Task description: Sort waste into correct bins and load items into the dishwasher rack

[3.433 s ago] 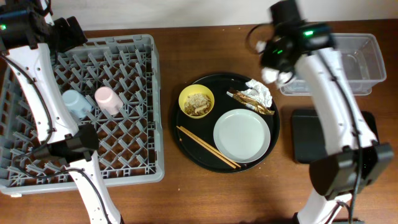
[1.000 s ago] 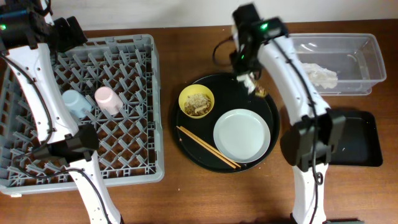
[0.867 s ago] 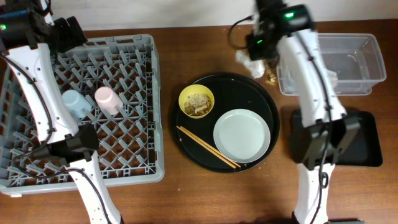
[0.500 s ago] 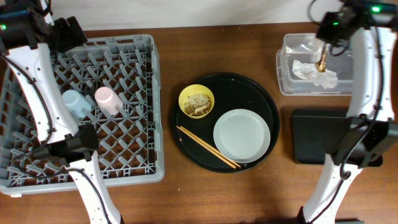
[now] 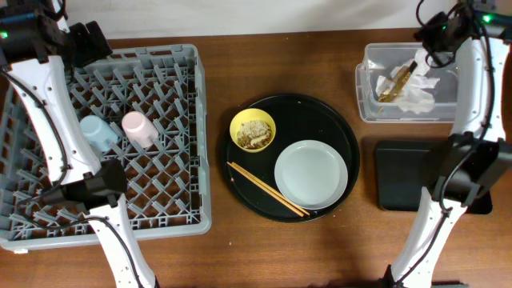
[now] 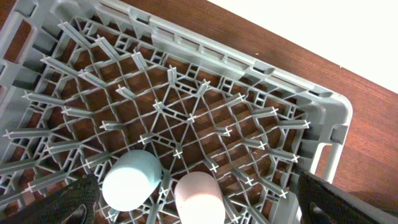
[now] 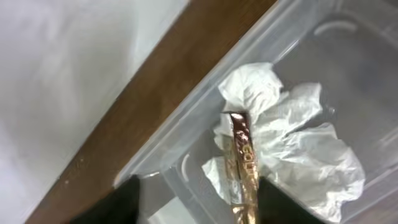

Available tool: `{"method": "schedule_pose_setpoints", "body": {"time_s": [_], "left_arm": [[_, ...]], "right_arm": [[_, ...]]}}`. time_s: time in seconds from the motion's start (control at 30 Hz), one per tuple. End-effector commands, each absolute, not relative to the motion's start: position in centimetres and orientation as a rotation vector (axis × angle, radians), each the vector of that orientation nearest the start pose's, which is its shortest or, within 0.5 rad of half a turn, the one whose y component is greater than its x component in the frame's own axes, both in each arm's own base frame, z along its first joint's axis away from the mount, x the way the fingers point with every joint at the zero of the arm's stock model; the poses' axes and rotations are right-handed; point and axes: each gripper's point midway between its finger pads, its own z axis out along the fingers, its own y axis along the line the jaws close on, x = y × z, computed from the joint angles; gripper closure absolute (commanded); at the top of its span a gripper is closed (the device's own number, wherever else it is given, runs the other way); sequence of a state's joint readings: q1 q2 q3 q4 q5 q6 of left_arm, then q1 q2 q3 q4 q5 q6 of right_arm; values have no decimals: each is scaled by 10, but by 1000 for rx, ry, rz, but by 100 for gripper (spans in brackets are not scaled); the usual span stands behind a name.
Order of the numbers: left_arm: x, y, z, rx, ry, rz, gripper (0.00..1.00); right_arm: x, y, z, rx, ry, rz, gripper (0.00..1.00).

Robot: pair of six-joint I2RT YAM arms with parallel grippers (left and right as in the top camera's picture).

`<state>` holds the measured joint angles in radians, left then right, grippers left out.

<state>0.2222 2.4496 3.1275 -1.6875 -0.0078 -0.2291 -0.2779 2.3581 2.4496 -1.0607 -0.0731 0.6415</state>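
Right claw (image 7: 199,186): spread wide, gripping nothing, above the clear tub (image 5: 368,60).
Gold foil wrapper (image 7: 241,162): lying aslant on the crumpled napkins (image 7: 298,155) inside the tub.
Left claw (image 6: 196,186): wide open, holding nothing, over the rack (image 5: 160,160).
Rack: blue cup (image 5: 96,132) and pink cup (image 5: 138,129) side by side among the pegs.
Round tray (image 5: 320,112): on the worktop (image 5: 280,48), carrying the yellow bowl (image 5: 253,130) of scraps, the plate (image 5: 311,174) and the chopsticks (image 5: 268,190).
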Motion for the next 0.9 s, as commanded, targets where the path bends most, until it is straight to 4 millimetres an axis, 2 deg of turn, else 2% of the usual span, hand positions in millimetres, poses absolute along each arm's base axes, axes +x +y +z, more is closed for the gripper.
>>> {"method": "schedule_pose_setpoints", "body": {"time_s": [0.0, 0.1, 0.2, 0.27, 0.33, 0.4, 0.5, 0.53, 0.6, 0.67, 0.73, 0.87], "left_arm": [[493, 114, 280, -583, 2498, 3, 1], [493, 114, 280, -583, 2498, 3, 1], [493, 114, 280, -583, 2498, 3, 1], [493, 114, 280, -582, 2498, 3, 0], [493, 114, 280, -583, 2498, 3, 1], [493, 114, 280, -583, 2498, 3, 1], [493, 114, 280, -583, 2498, 3, 1], [493, 114, 280, -583, 2498, 3, 1], [493, 114, 280, -583, 2498, 3, 1], [493, 114, 280, -583, 2498, 3, 1], [493, 114, 280, -583, 2498, 3, 1], [493, 114, 280, -583, 2498, 3, 1]], "right_arm": [[564, -146, 172, 1198, 2289, 261, 36], [555, -147, 189, 1199, 2278, 260, 32], [546, -147, 236, 1099, 2233, 258, 8], [537, -145, 269, 1031, 2199, 249, 0], [521, -145, 314, 977, 2130, 242, 1], [499, -146, 349, 969, 2072, 224, 1], [458, -153, 380, 1003, 2036, 183, 1], [435, -147, 385, 1025, 2063, 188, 1], [416, -133, 382, 1035, 2126, 236, 1], [396, -113, 366, 1063, 2241, 294, 1], [388, -100, 354, 1078, 2318, 325, 1], [377, -85, 338, 1093, 2417, 320, 1]]}}
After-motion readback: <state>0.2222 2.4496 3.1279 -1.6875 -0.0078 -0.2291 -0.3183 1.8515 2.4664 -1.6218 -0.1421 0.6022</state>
